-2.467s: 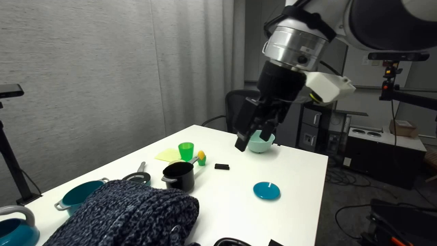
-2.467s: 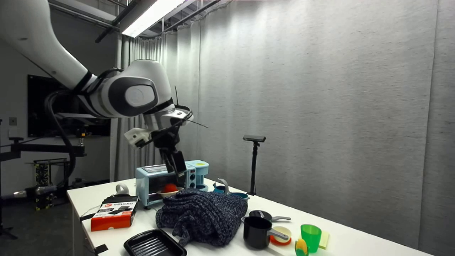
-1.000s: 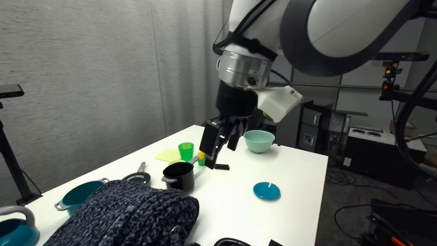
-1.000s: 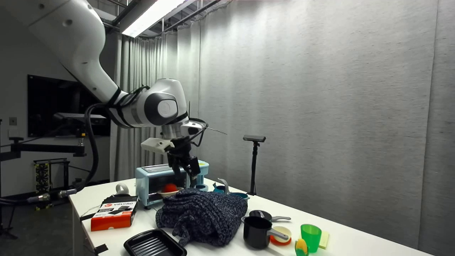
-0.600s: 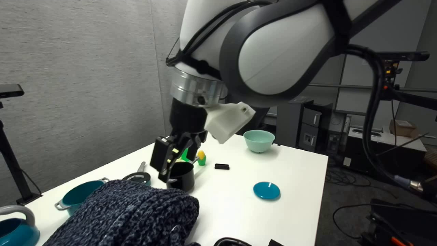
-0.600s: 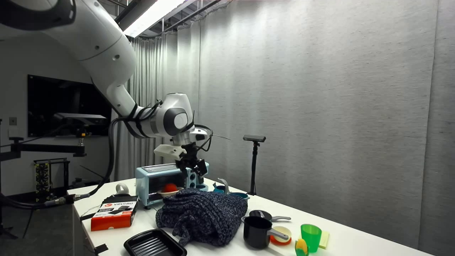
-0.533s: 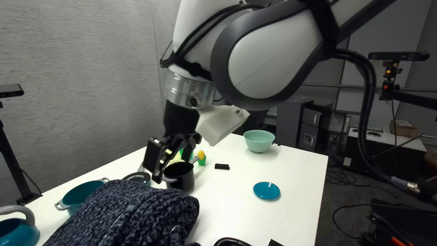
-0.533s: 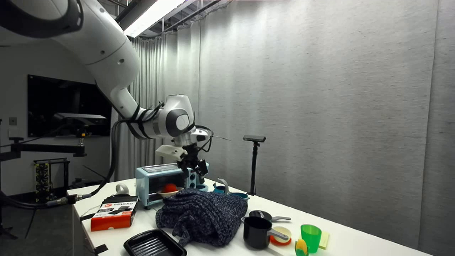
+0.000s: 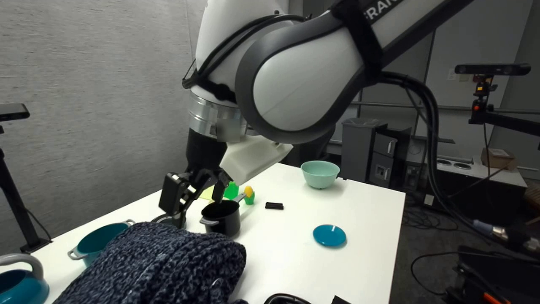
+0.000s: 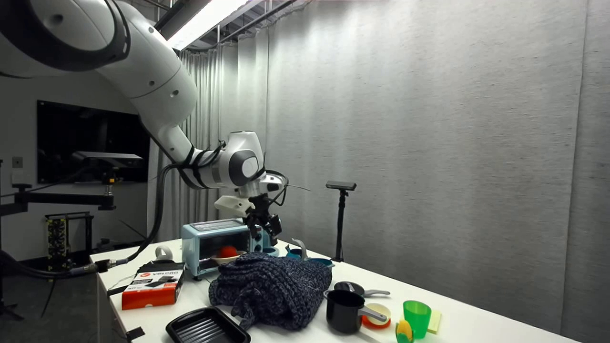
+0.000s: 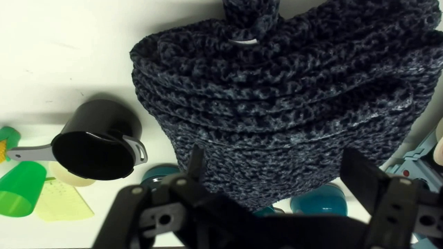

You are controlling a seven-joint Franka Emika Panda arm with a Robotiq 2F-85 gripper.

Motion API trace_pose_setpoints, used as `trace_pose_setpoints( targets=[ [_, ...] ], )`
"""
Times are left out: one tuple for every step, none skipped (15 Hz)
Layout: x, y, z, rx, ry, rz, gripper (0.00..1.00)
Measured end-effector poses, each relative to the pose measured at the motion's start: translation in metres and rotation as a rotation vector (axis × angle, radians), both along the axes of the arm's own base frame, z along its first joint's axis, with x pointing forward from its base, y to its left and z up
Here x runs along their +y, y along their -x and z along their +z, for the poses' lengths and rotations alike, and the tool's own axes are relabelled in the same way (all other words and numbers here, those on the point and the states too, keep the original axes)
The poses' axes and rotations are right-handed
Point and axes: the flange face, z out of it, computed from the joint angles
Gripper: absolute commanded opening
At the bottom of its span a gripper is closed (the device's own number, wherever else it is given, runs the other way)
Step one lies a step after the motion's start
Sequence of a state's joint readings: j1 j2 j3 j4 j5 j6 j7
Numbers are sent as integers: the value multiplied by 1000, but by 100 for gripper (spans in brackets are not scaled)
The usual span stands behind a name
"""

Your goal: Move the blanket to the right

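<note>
A knit blanket (image 11: pixel 277 128), likely soft, floppy and best grasped by a raised fold (image 11: pixel 263 91), is being supported by a white table (image 9: pixel 274 261) beside a black pot (image 11: pixel 98 141). Higher up, the gripper (image 11: pixel 273 155) is being held spread, pinching nothing.

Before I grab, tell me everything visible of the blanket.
The blanket looks chunky-knit, dark navy flecked with grey. It lies thickly folded and bunched on the white table. A loose end sticks out toward the black ridged tray; I can't tell whether they touch. The black pot stands beside it, apart. The gripper hangs open, holding none of it.
</note>
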State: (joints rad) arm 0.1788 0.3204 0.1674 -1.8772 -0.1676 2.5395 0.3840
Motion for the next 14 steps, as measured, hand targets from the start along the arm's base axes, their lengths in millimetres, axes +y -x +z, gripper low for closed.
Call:
trace_pose_setpoints(
  targets=[
    [0,0,0,0,0,0,100],
    [0,0,0,0,0,0,100],
    [0,0,0,0,0,0,100],
    [0,0,0,1,1,0,100],
    [0,0,-2,8,1,2,100],
    [1,1,-5,27,-2,4,100],
    [3,0,-10,49,4,12,100],
    [7,-1,-14,74,14,20,100],
    [11,-5,-19,96,23,29,100],
    [16,-10,-24,112,28,36,100],
    [22,-16,-30,124,31,44,100],
    [28,-23,-34,131,34,52,100],
    [34,-32,-39,133,37,57,100],
    [41,-42,-43,125,34,60,100]
  ],
)
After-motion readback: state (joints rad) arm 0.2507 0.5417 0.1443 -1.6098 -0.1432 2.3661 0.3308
